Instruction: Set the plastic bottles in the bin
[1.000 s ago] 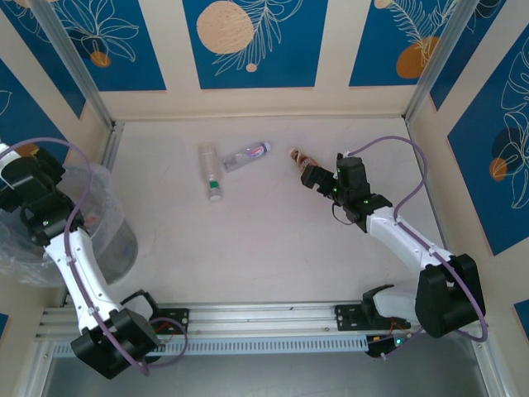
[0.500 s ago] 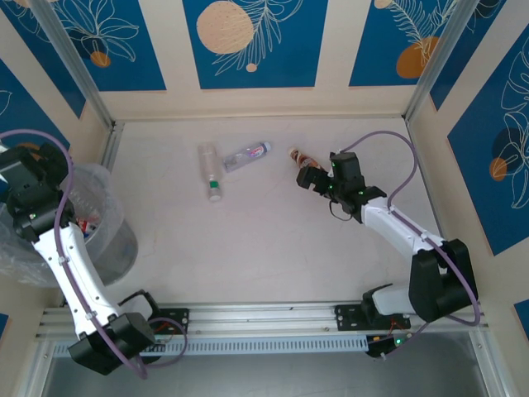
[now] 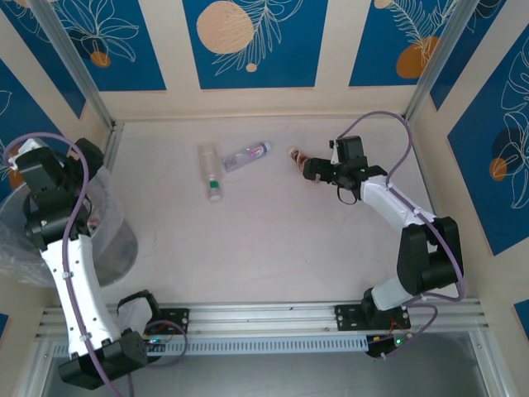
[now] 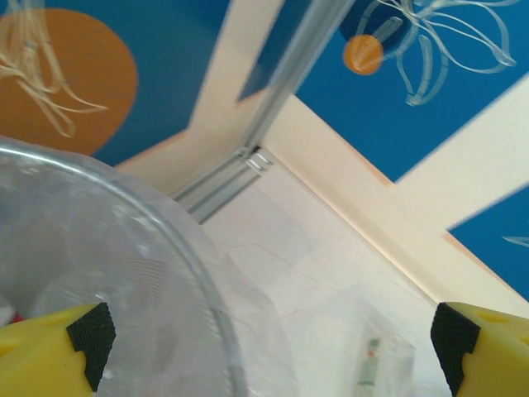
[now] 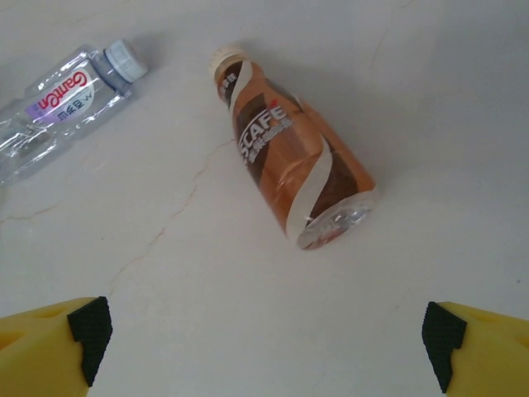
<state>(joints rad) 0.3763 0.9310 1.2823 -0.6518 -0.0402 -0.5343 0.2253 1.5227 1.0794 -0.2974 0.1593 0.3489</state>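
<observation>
Three plastic bottles lie on the table: a green-capped one (image 3: 212, 174), a clear one with a pink and blue label (image 3: 247, 155) (image 5: 68, 93), and a brown-labelled one (image 3: 297, 155) (image 5: 291, 168). My right gripper (image 3: 316, 170) (image 5: 264, 351) hovers open just in front of the brown bottle's base, nothing between its fingers. The bin (image 3: 107, 236) (image 4: 178, 256), lined with a crinkled clear bag, stands at the table's left edge. My left gripper (image 3: 73, 165) (image 4: 269, 351) is open and empty above the bin's rim, pointing toward the back corner.
Patterned blue and cream walls with metal posts (image 3: 74, 66) close the table in at the back and sides. An aluminium rail (image 3: 264, 314) runs along the near edge. Bare tabletop (image 3: 264, 240) lies between the bin and the bottles.
My right gripper has moved toward the back, closer to the brown bottle. My left arm has swung beside the bin. Both grippers stayed open.
</observation>
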